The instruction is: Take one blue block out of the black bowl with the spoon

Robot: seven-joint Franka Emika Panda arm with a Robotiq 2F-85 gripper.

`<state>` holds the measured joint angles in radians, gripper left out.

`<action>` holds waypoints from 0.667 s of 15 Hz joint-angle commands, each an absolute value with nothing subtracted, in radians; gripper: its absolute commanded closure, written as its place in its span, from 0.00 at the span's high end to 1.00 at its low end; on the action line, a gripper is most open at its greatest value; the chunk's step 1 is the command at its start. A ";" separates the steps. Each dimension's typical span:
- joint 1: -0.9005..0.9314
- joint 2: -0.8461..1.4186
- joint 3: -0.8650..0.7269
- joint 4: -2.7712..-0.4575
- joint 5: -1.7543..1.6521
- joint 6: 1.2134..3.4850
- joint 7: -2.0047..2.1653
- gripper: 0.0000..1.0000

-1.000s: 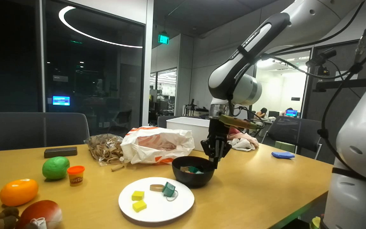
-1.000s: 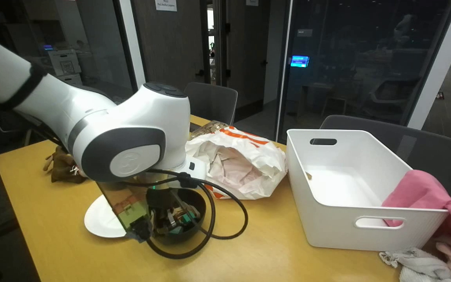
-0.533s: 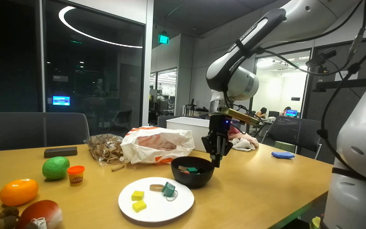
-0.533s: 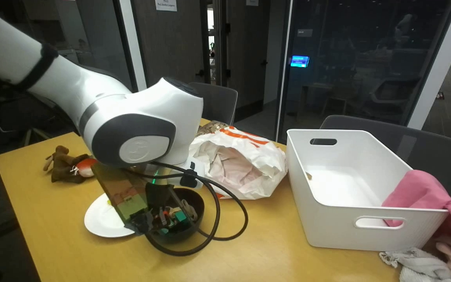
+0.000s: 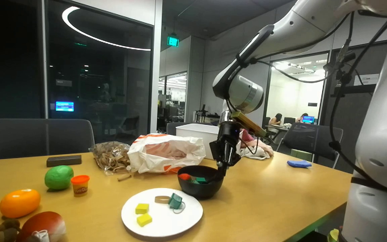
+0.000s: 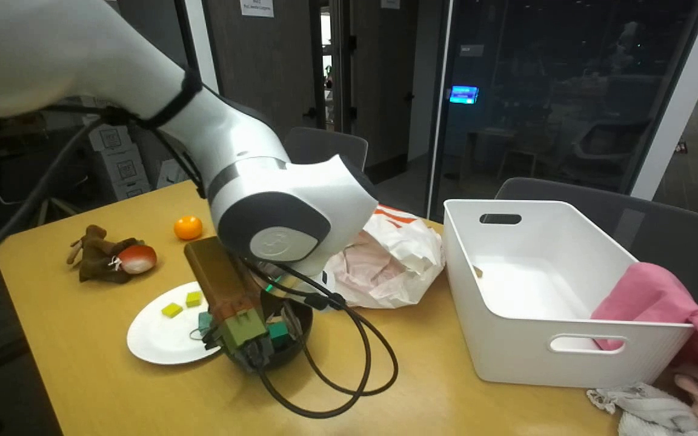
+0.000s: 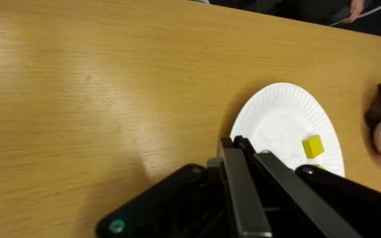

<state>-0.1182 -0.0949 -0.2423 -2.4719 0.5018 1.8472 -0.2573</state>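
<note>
The black bowl (image 5: 198,192) stands on the table beside the white plate and also shows in an exterior view (image 6: 283,361). It holds a blue-green block (image 5: 200,180), a red piece (image 5: 184,176) and other small items. The white plate (image 5: 188,220) bears two yellow blocks (image 5: 142,208) and another blue-green block (image 5: 175,200). My gripper (image 5: 221,170) is tilted, its tips at the bowl's rim. In the wrist view its fingers (image 7: 236,142) are close together; whether something thin is between them I cannot tell. The spoon is not recognizable in any view.
A white and orange bag (image 5: 166,153) stands behind the bowl. A white bin (image 6: 555,266) with a pink cloth (image 6: 646,297) is close by. A green fruit (image 5: 59,177), a Play-Doh tub (image 5: 80,185) and an orange fruit (image 5: 20,203) stand beyond the plate. Cables (image 6: 319,415) hang from the wrist.
The arm has swung and the gripper has tilted, its tips shifting toward the bowl. The bowl and plate have slid slightly left in an exterior view. A red piece now shows in the bowl.
</note>
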 commanded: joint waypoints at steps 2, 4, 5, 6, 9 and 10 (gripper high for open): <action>-0.161 0.026 -0.247 -2.364 0.660 1.759 -0.422 0.09; -0.180 0.058 -0.242 -2.341 0.697 1.743 -0.463 0.09; -0.188 0.070 -0.240 -2.331 0.710 1.736 -0.480 0.08; -0.195 0.082 -0.239 -2.323 0.719 1.733 -0.491 0.09; -0.213 0.093 -0.237 -2.303 0.717 1.723 -0.518 0.09; -0.218 0.088 -0.238 -2.299 0.711 1.718 -0.528 0.09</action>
<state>-0.1896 0.0802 -0.2463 -2.3397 0.6981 1.7631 -0.4897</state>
